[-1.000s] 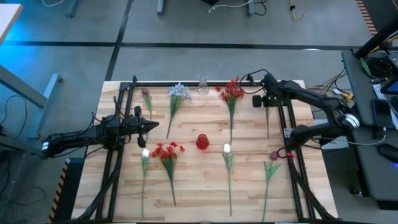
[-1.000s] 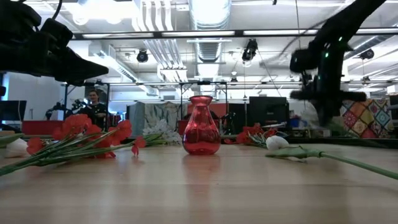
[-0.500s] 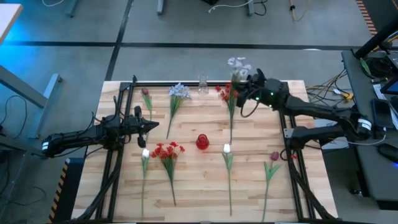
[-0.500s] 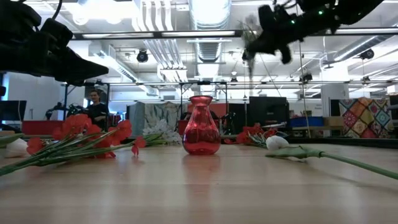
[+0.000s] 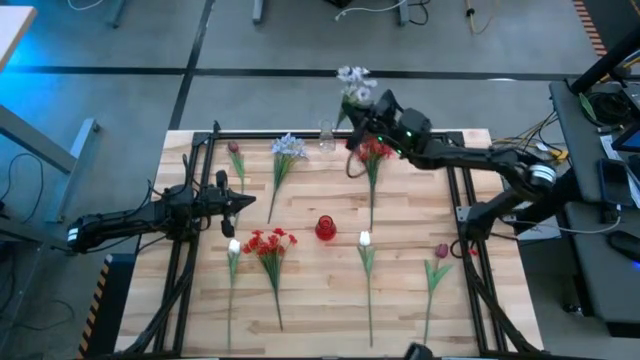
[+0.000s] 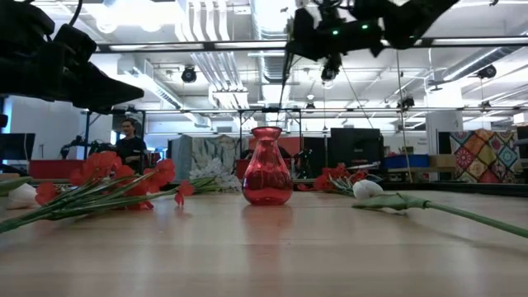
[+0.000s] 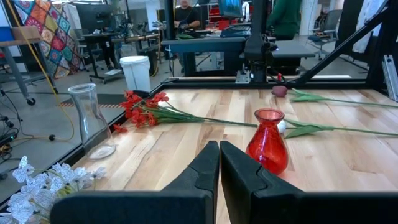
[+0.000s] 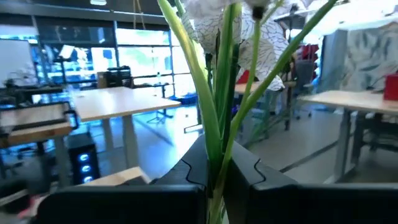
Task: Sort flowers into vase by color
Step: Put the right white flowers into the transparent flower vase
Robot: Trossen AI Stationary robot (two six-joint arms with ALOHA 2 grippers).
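My right gripper [image 5: 368, 118] hovers high over the table's far edge, close to the clear glass vase [image 5: 326, 135], and is shut on a pale-blue and white flower [image 5: 352, 84]. In the right wrist view the gripper [image 8: 216, 157] shows with the blossoms [image 8: 214, 18] past its fingers. My left gripper [image 5: 247, 203] waits shut above the table's left side, also seen in its own view [image 7: 219, 150]. The red vase [image 5: 325, 228] stands mid-table. Lying flat are red clusters [image 5: 375, 150] [image 5: 268, 240], a pale-blue flower [image 5: 289, 147], white buds [image 5: 365, 238] [image 5: 234, 246] and dark pink tulips [image 5: 440, 250] [image 5: 234, 148]. My right gripper pinches the flower's green stems [image 8: 217, 134] between its two fingers, a short way below the blossoms, with the fingers lying across the stems. The flower is lifted clear of the table. Its blossoms stand beyond the far edge and its lower stem [image 5: 350, 165] runs down between the fingers.
Black frame rails run along the table's left [image 5: 190, 230], right [image 5: 462, 200] and far sides. The red vase [image 7: 267, 140] and clear vase [image 7: 90, 121] both stand upright. Flowers lie spread over most of the wood. People stand in the room behind.
My right gripper took the pale-blue flower from the table's right side, rose with it and swung left along the far edge toward the clear vase, tipping from pointing down to nearly level. The flower went from lying flat to lifted clear. My left arm stayed still.
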